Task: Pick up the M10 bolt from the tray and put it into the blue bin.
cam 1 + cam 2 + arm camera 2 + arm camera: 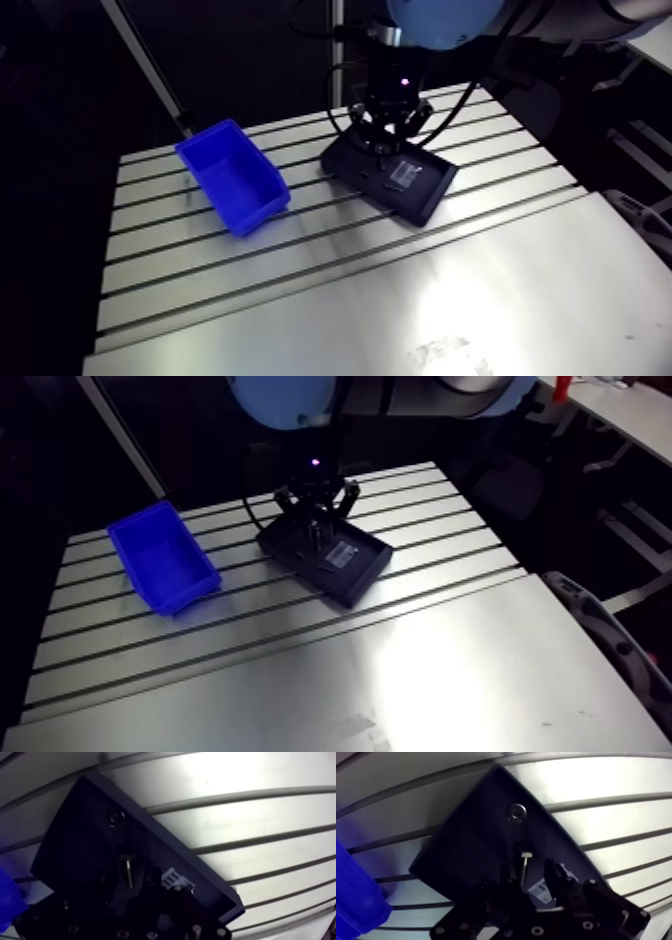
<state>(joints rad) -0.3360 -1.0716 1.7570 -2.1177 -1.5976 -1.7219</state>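
Arm view
Tabletop: a slotted aluminium tabletop [400, 290], with long grooves running across it.
Blue bin: an open blue bin [232, 178] stands on the tabletop, set at an angle to the grooves. It is beside the tray but apart from it.
Tray: a shallow black tray [432, 200] lies flat on the tabletop, also at an angle. A white label [405, 172] is stuck to its floor.
Pincer: the pincer [388, 148] points straight down from the wrist, low over the end of the tray farthest from the camera. Its tips are too small and dark here to tell whether they are open or closed.

Wrist view
Bolt: a small metal bolt [524, 866] lies flat on the tray's dark floor, with its head pointing away from the pincer.
Pincer state: the pincer is open. Its two black fingers [552, 872] stand one on each side of the bolt, with a dark gap visible on both sides.
Ring: a small round metal ring [516, 813], either a nut or a washer, lies in the tray ahead of the bolt.
Label position: the white label lies just beside one finger.
Bin position: an edge of the blue bin shows off to one side, outside the tray.
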